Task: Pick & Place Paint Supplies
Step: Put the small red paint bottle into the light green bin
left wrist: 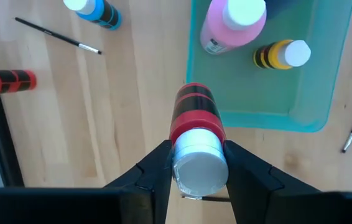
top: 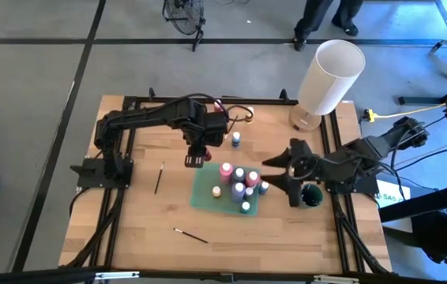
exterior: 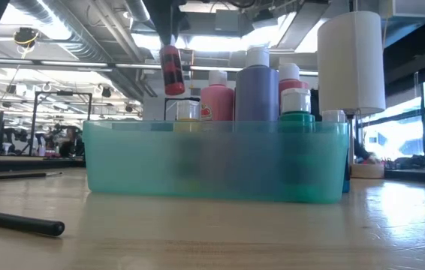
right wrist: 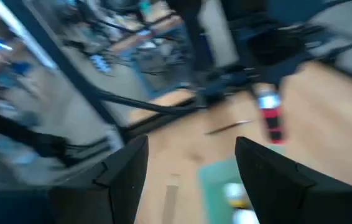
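My left gripper (top: 196,155) points down above the far left corner of the teal tray (top: 204,197) and is shut on a red-and-black paint bottle (left wrist: 193,112), which also hangs in the low view (exterior: 171,70). The tray holds several bottles, among them a pink one (left wrist: 235,22) and a yellow one (left wrist: 282,55). A blue bottle (top: 236,140) stands on the table beyond the tray, and another red bottle (left wrist: 5,81) stands upright. Three thin brushes (top: 159,177) (top: 190,235) lie on the wood. My right gripper (top: 283,172) is open beside the tray's right side, with nothing between its fingers. My left gripper pinches the red-and-black bottle by its white cap (left wrist: 199,163) between the two fingers, one on each side. The fingers come from above, pointing down. The bottle hangs upright below them, cap up, lifted clear of the table and the tray.
A tall white cylinder (top: 330,75) stands at the table's far right corner. A dark green round pot (top: 312,195) sits under the right arm. The black frame rails (top: 113,229) run along the table's left and right sides. Bare wood lies near the front edge.
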Available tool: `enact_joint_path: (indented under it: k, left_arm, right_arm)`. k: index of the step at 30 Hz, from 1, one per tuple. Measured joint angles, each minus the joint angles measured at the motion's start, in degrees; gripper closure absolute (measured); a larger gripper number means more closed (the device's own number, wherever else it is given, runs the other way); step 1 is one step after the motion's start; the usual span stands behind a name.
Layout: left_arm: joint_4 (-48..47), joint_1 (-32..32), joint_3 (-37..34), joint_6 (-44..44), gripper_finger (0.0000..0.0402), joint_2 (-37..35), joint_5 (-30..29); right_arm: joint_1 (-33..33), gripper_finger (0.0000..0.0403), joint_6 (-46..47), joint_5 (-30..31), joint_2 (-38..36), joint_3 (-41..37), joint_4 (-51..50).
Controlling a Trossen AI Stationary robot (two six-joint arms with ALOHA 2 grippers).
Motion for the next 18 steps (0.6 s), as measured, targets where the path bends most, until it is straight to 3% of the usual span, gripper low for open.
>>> enact_joint_path:
  k: [5, 13, 18]
  left_arm:
    - [0.06, -1.27, -0.15, -0.61, 0.0284, 0.0, 0.0]
    - [1.06, -4.19, -4.98, -1.83, 0.0282, 0.0, 0.0]
    - [6.22, -6.24, -9.54, -2.23, 0.0284, 0.0, 0.0]
  right_arm:
    - [0.41, 0.0158, 1.58, -6.45, 2.1, 0.0, 9.09]
    - [4.02, 0.0158, -12.43, -13.64, 6.99, 0.0, 32.43]
    - [6.15, 0.0158, -15.63, -13.88, 7.69, 0.0, 37.58]
